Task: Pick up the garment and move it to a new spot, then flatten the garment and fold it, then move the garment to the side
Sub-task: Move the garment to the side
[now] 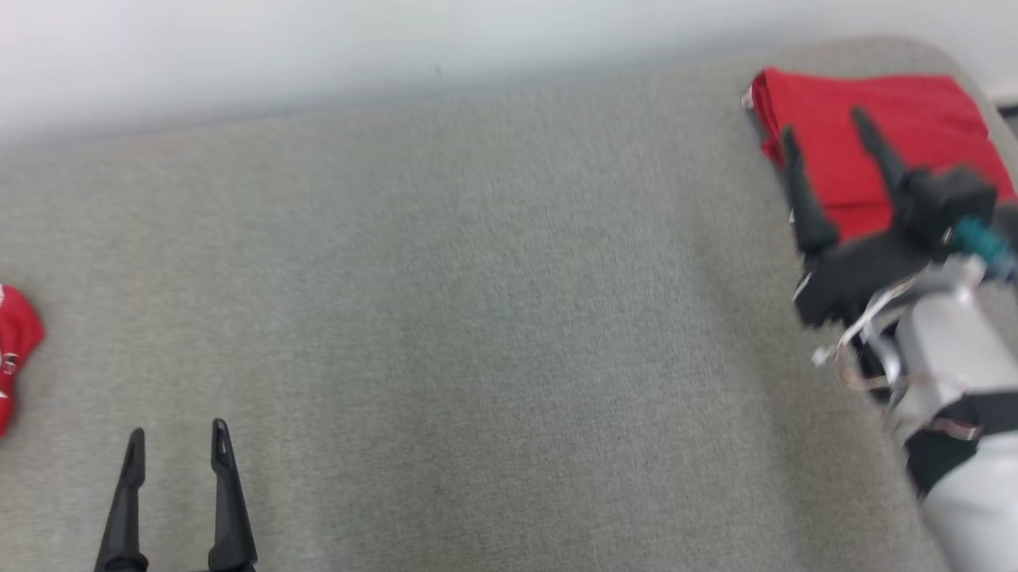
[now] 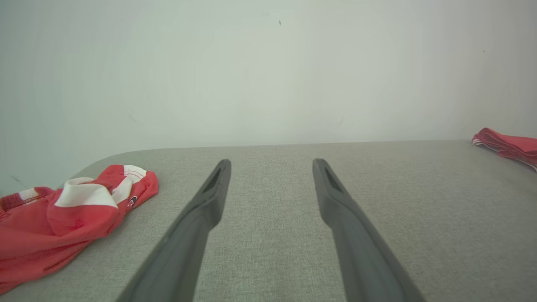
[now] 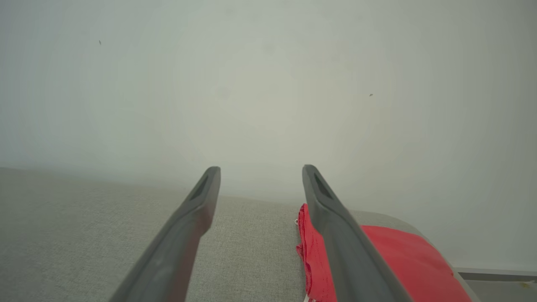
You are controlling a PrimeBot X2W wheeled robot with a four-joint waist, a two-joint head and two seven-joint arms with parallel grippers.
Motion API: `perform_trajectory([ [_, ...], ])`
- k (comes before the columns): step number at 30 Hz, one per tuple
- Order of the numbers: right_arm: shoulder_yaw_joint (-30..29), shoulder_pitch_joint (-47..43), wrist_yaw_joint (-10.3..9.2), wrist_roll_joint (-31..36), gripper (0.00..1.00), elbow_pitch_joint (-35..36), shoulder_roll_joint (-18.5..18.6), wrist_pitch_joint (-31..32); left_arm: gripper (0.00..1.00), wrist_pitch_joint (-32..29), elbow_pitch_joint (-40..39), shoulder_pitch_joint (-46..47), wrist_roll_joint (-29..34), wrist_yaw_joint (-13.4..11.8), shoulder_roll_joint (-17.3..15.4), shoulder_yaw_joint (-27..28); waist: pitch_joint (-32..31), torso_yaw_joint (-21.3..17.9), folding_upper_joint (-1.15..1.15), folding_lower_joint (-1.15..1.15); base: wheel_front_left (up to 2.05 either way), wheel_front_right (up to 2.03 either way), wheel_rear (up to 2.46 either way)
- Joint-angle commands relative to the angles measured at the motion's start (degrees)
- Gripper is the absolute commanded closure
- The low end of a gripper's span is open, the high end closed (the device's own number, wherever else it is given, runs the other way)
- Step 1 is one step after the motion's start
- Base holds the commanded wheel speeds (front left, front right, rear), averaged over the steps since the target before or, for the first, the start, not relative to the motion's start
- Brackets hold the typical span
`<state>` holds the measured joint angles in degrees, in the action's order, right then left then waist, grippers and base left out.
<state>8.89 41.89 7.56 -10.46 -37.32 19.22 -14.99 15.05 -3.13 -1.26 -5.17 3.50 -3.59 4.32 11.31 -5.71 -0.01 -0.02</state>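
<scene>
Black tapered fingers [image 1: 227, 499], silver-white forearm [image 1: 952, 351], teal connector [image 1: 982, 242], loose pale cables [image 1: 859, 324]

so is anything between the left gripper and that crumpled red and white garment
Nothing visible does. Bare grey table lies between the open left gripper and the crumpled garment, which sits off to its left near the table's edge.

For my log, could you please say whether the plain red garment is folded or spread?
Folded: the plain red garment lies as a rectangle, layers stacked along its edge.
</scene>
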Motion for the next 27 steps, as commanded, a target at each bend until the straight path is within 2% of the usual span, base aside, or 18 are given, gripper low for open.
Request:
perform_trajectory([
  [1,-0.74,-3.64,-0.17,0.38,0.0,1.65,-1.3,-0.22,0.0,0.17,0.69,-1.2,-0.3,-0.18,0.24,-0.08,-4.05,2.13,0.01,0.02,0.0,0.0,0.0],
  [18,-5.7,-26.15,-0.16,-0.05,0.0,13.23,-9.32,-0.13,0.0,0.17,3.7,-4.21,-0.77,-0.51,0.6,0.76,-8.19,3.86,0.01,0.02,0.0,0.0,0.0],
  [27,-6.88,-34.05,-0.16,1.12,0.0,18.35,-13.06,-0.14,0.0,0.17,4.87,-5.49,-0.97,-0.59,0.66,1.39,-9.92,3.33,0.01,0.02,0.0,0.0,0.0],
])
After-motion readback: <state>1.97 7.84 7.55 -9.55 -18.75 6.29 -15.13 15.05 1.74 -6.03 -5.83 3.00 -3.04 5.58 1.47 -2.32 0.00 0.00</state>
